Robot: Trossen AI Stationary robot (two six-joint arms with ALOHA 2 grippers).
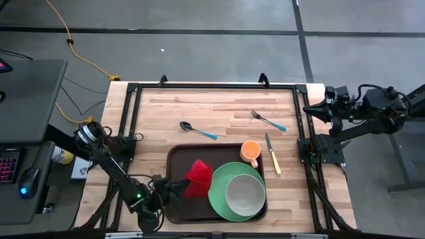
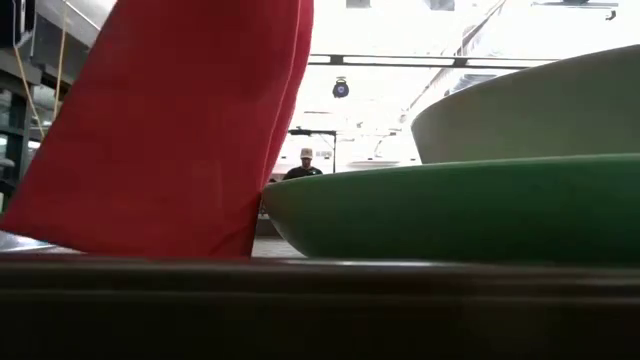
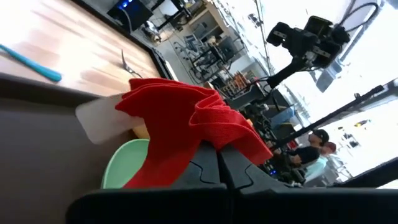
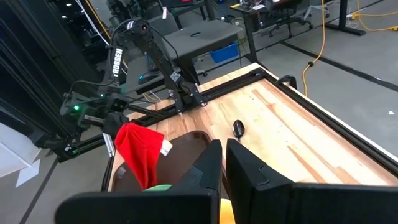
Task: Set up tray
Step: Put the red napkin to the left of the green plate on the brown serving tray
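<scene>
The dark brown tray [image 1: 176, 160] lies at the table's near edge; its rim [image 2: 300, 310] fills the bottom of the low view. A green plate [image 1: 218, 194] with a pale bowl [image 1: 244, 194] sits on the tray's right half. My left gripper [image 1: 174, 188] is over the tray's left half, shut on the red napkin [image 1: 198, 176]. The napkin hangs beside the plate [image 2: 450, 210]. My right gripper [image 1: 308, 109] waits shut at the table's far right edge, touching nothing. My left gripper [image 3: 219, 149] pinches a bunched fold of the red napkin [image 3: 211, 127] between its two fingers, coming roughly level from the table's left. The napkin [image 4: 140, 152] hangs slack below and past the fingers. Its lower end [image 2: 150, 240] reaches down behind the tray's rim.
An orange cup [image 1: 250, 151] stands at the tray's far right corner. A yellow-handled knife [image 1: 273, 156] lies to its right. A blue-handled fork [image 1: 267, 120] and spoon [image 1: 198, 130] lie on bare wood beyond the tray. A black frame borders the table.
</scene>
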